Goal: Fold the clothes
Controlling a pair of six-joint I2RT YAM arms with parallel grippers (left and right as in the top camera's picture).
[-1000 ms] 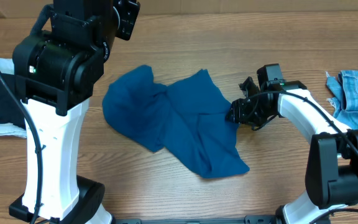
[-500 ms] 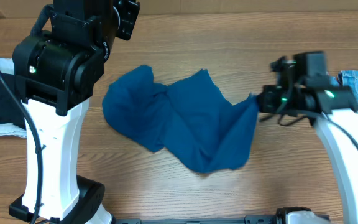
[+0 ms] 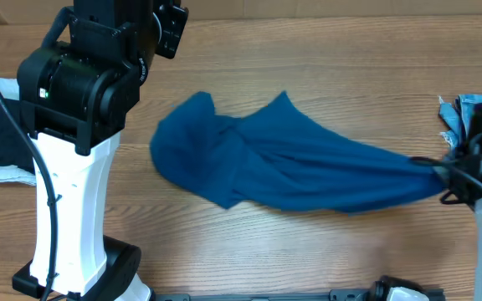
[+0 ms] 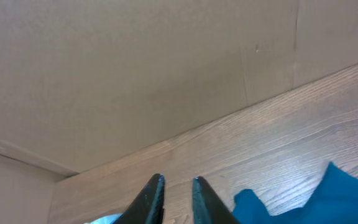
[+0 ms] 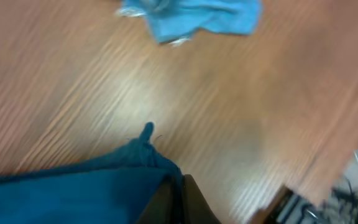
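Blue polo shirt (image 3: 299, 171) lies on the counter (image 3: 308, 67), centre to right, stretched into a rightward taper. Right pincer (image 3: 447, 171) clamped on its tip, beside denim piece (image 3: 457, 117). Left pincer (image 4: 178, 186) off the counter, tips slightly apart, empty.

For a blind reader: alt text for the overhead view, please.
The right gripper, shut on a royal-blue shirt, holds it stretched rightward across a wooden table. The left arm stands at left; light-blue denim lies far right.
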